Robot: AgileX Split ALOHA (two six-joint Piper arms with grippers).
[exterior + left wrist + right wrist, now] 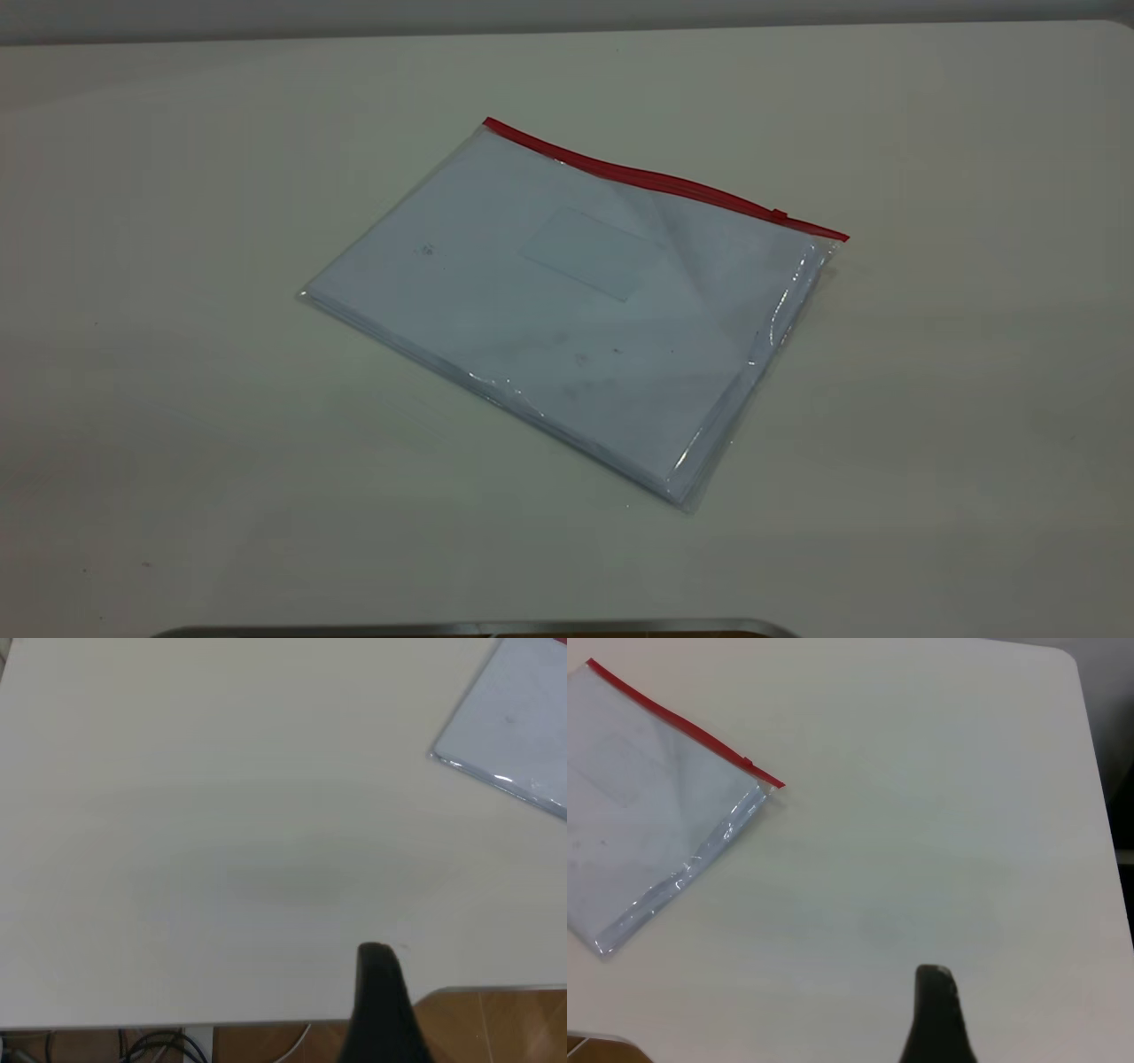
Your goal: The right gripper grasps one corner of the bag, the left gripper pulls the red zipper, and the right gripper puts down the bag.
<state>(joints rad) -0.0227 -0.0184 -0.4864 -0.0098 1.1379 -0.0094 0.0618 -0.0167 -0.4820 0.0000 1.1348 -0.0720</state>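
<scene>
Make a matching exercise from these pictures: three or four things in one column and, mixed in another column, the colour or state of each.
Things:
1. red zipper
2. bag
3. table
4. slider tab

Colour, place or state:
a. clear plastic, lying flat with white sheets inside
b. off-white, bare surface
c. thin red strip along the far long edge
d. small, near the right end of the strip

Pairs: 1-c, 2-a, 3-b, 4-d
</scene>
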